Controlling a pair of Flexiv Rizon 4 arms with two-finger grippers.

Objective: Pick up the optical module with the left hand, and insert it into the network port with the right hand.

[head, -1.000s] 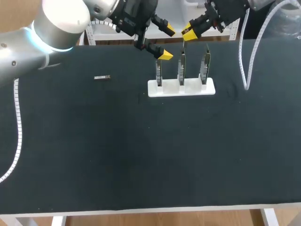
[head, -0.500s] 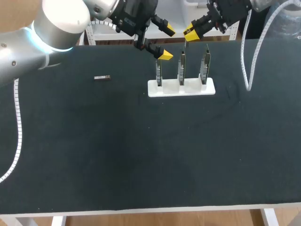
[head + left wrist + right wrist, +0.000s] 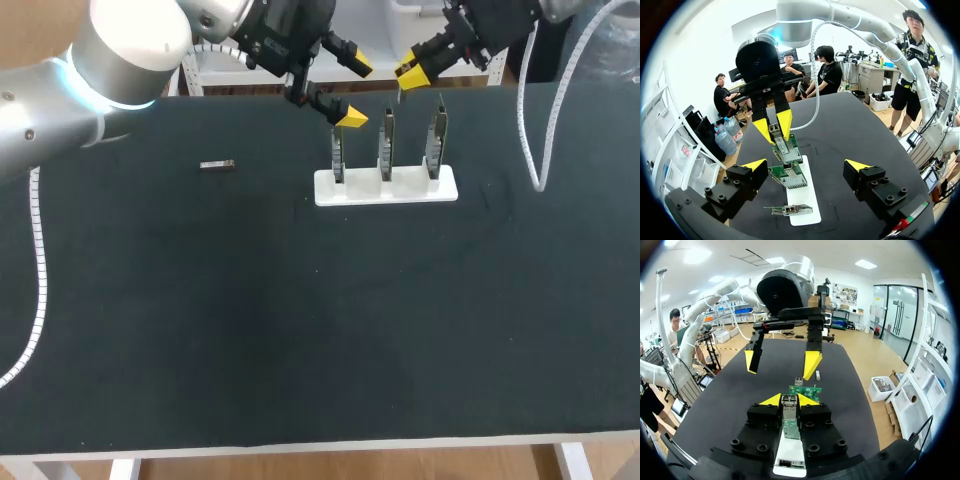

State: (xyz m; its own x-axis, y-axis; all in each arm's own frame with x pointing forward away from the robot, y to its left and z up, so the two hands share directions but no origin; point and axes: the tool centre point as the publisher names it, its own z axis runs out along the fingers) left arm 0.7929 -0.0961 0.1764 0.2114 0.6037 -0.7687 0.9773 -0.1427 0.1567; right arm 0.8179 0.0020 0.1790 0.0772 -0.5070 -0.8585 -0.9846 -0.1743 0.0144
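Metallic oblong optical module [image 3: 789, 415] pinched in right tool [image 3: 789, 399].

Optical module [image 3: 790, 404] (metallic) — gripped, over upright ports [image 3: 386, 150]

The optical module [image 3: 217, 165] lies on the table [image 3: 300, 330] left of the three-board holder [image 3: 386, 188]; above the holder, my right gripper [image 3: 410, 68] pinches a small part [image 3: 789, 405].

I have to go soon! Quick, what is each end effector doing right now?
The left end effector: open, holding nothing.
The right end effector: shut on the optical module.
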